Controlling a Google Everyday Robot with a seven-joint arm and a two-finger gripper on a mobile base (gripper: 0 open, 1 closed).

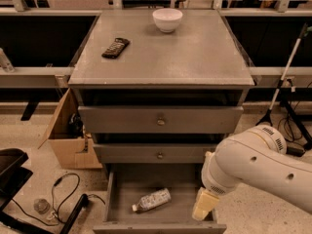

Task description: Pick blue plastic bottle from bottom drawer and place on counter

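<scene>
One bottle (152,200), bowl (167,19) and snack bar, three drawers (122,120) (hand (203,209) at lowest).

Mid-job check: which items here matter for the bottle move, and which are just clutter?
Job: blue plastic bottle, lying in the open bottom drawer; counter; gripper, at the drawer's right side.
Lying about: white bowl, black snack bar, both on counter; cardboard box, cables on floor.

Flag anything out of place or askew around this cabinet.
The blue plastic bottle lies on its side, skewed diagonally, in the open bottom drawer, cap toward the front-left. The gripper hangs over the drawer's right front corner. Nothing looks spilled.
</scene>
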